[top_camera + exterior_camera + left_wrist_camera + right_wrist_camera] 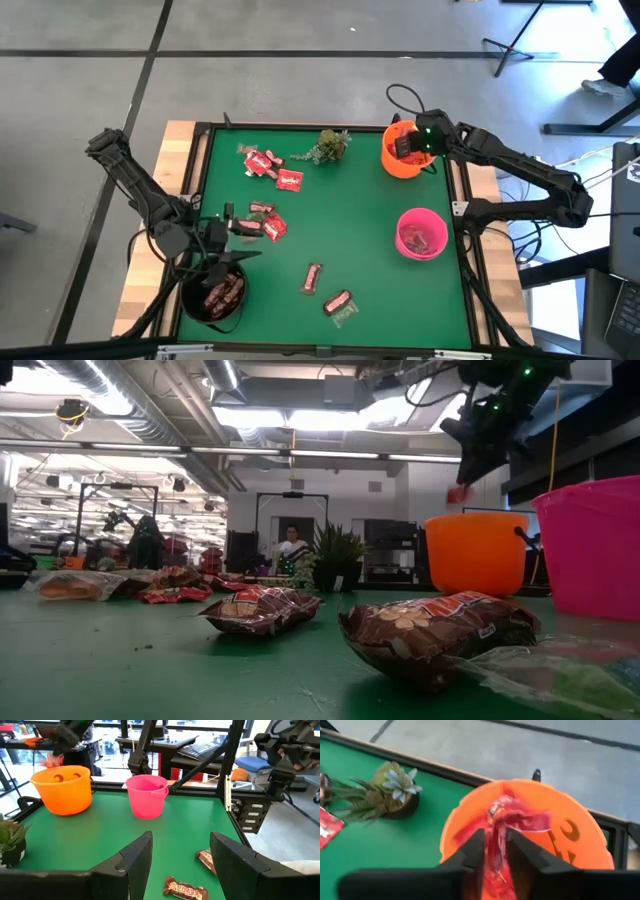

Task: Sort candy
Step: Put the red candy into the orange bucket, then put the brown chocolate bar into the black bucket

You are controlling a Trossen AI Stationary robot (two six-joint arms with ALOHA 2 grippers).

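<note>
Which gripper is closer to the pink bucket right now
The right. The right gripper hangs over the orange bucket, just beyond the pink bucket. The left gripper sits across the table, by the black bowl.

The grey concrete floor (300,30) had dark seams. Long bright ceiling lamps (300,415) lit the room, and a blue padded chair (252,765) stood near desks.

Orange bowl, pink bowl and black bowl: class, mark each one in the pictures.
orange bowl (62,790): left wrist view, on its front wall.
pink bowl (403,222): high view, on its rim at the left.
black bowl (190,306): high view, on its rim at the left.
</note>
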